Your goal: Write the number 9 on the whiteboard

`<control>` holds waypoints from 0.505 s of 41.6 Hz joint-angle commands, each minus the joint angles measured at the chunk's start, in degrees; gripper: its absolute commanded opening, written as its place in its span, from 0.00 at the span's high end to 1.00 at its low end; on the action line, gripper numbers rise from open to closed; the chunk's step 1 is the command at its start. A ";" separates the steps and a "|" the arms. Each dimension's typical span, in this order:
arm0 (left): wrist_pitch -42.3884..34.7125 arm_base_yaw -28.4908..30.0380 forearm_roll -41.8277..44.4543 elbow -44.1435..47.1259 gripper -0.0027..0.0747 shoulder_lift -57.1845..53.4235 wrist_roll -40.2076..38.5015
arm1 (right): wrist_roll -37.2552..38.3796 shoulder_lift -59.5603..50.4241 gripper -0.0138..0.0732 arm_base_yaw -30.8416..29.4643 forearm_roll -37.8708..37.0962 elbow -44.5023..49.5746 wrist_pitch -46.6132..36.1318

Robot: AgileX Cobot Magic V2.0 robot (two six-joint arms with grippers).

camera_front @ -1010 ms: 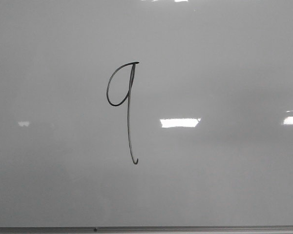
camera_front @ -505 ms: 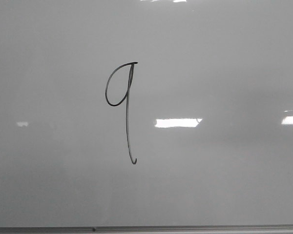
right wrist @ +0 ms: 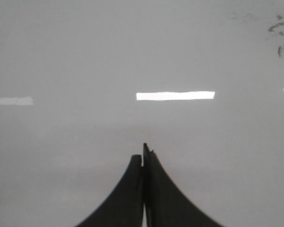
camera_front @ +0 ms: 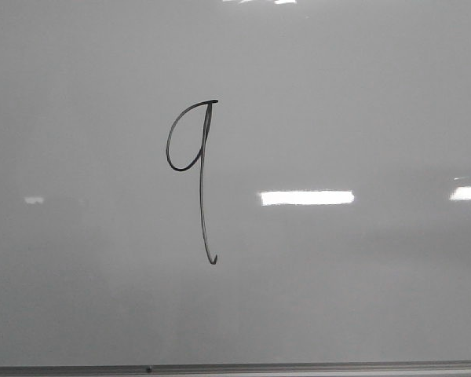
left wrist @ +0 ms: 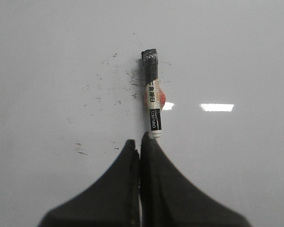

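Left pincer [left wrist: 141, 142] closed, empty, near marker on board [left wrist: 236, 56]; right pincer [right wrist: 143, 153] closed, empty. 9 [camera_front: 192, 169] sits mid-board, w/ frame [camera_front: 298, 367] along board's lower edge.

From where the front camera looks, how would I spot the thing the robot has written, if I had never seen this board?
Look at the big glossy pale whiteboard that fills the front view, with a thin grey frame along its lower edge. A little left of its middle stands the number 9, a thin black hand-drawn line with a narrow loop and a long hooked stem. The bright white bars nearby are only light reflections.
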 commanded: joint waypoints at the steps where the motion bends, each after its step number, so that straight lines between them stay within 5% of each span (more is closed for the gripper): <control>1: -5.10 0.01 0.07 0.15 0.99 -1.09 -0.02 | 0.73 -3.26 0.92 -1.45 -2.23 1.41 -3.58; 21: -5.10 0.01 0.07 0.15 0.99 -0.98 -0.02 | 0.78 -4.94 0.92 -1.45 -3.18 2.46 0.70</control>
